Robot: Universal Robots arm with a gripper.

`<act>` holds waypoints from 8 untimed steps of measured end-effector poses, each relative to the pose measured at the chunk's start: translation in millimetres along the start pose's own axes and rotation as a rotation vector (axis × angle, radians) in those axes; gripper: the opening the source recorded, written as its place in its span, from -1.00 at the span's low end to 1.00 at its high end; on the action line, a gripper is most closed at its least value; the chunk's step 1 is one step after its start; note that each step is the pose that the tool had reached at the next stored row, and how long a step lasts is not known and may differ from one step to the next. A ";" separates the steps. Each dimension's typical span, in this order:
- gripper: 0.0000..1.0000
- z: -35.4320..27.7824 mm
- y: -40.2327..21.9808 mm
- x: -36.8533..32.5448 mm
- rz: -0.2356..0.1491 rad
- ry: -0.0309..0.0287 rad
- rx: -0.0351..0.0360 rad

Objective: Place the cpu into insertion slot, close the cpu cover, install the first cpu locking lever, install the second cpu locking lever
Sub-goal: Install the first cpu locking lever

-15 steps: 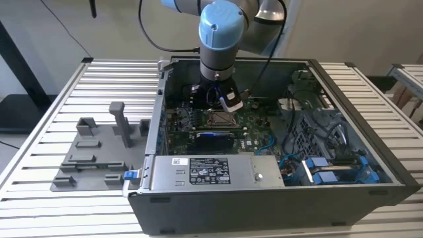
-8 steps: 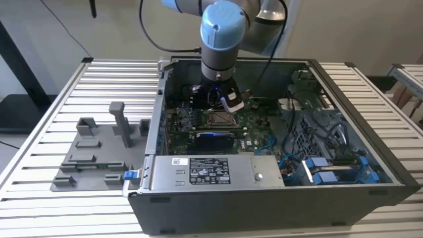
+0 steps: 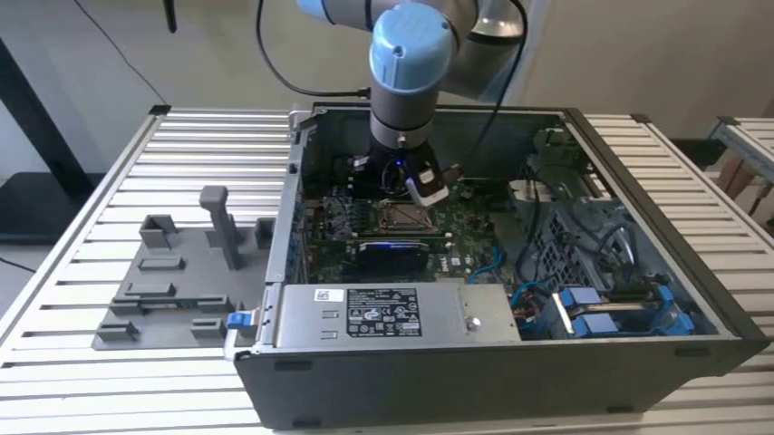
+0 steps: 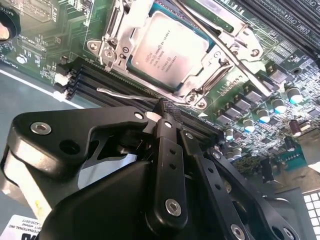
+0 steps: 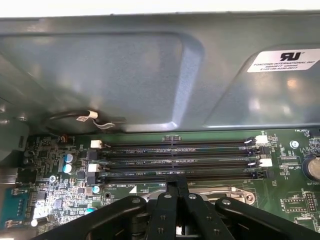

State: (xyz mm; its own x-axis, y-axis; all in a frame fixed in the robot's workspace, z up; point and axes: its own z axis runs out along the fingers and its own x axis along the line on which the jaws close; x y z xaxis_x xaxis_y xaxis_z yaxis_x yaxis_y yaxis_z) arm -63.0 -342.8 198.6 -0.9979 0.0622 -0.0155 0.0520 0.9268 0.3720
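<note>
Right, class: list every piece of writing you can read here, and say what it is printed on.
White label on the case wall: too small to read.
cpu top: faint etched lines, unreadable.
Power-supply label: too small to read.

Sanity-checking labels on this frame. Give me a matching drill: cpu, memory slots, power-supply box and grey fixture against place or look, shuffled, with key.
Things:
1. cpu
2. memory slots
3. power-supply box
4. grey fixture

Descriptions:
A. outside the case, on the exterior view's left
B. under the cpu cover, top showing through its cut-out
C. grey with a white label, along the case wall nearest the exterior camera
D. black rows with white end clips

Pairs: 1-B, 2-D, 3-C, 4-A
</note>
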 end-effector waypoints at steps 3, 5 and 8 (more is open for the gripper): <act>-0.79 0.4 0.0 -1.8 0.000 0.0010 0.0005; -0.79 0.5 0.0 -3.1 0.000 0.0019 0.0011; -0.79 0.9 0.0 -5.1 0.001 0.0030 0.0019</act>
State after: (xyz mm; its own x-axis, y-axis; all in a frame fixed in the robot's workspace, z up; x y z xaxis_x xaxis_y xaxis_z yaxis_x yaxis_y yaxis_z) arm -57.9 -342.8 197.8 -0.9980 0.0616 -0.0125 0.0526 0.9275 0.3702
